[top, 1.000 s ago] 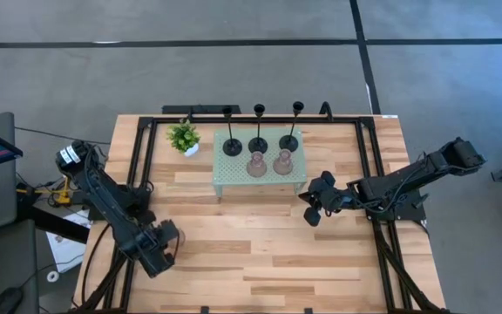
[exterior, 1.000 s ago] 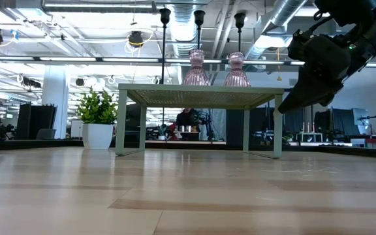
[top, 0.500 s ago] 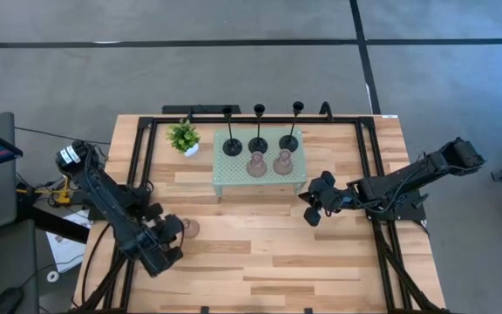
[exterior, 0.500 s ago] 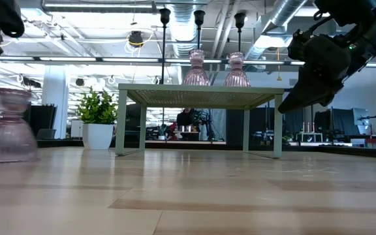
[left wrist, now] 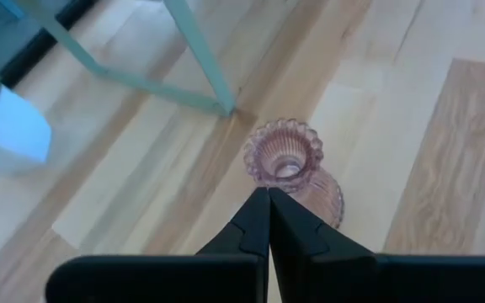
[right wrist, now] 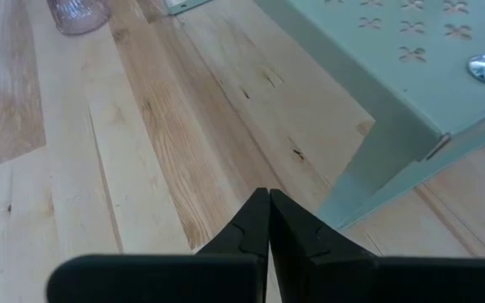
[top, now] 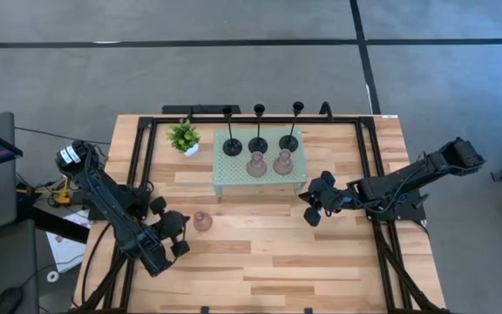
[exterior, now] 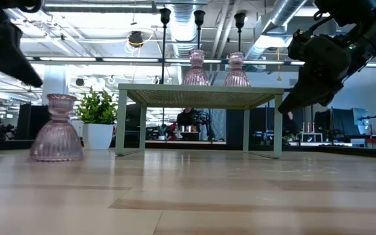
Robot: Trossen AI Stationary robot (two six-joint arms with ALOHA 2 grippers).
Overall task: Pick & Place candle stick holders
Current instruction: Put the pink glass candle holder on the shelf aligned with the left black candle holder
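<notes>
One squat pink glass candle stick holder [top: 202,221] stands upright on its base on the wooden table, left of centre. My left gripper [left wrist: 269,194] is shut, its tips right at the side of this holder [left wrist: 291,162]. Two more pink holders [top: 257,164] and three tall black ones [top: 258,142] stand on the mint-green stand [top: 234,180]. My right gripper [top: 310,216] hangs shut above the table, right of the stand, with nothing in it. My left gripper points its shut fingertips [left wrist: 259,210] slanting down from the table's left near side at the pink holder's neck and shoulder [left wrist: 303,187]. The holder stands upright on the table. I cannot tell whether the tips touch the glass or stop just short of it.
A small green potted plant [top: 184,137] stands left of the stand, near the far edge. The stand's legs [exterior: 120,121] rise from the table's far middle. Bare wood lies between the arms toward the near edge.
My left gripper has swung at the wrist toward the table's right, staying shut. The pink holder, which hardly showed a second ago, has come out from beside the gripper, sliding along the table toward the right and a little toward the far edge. It now stands upright.
</notes>
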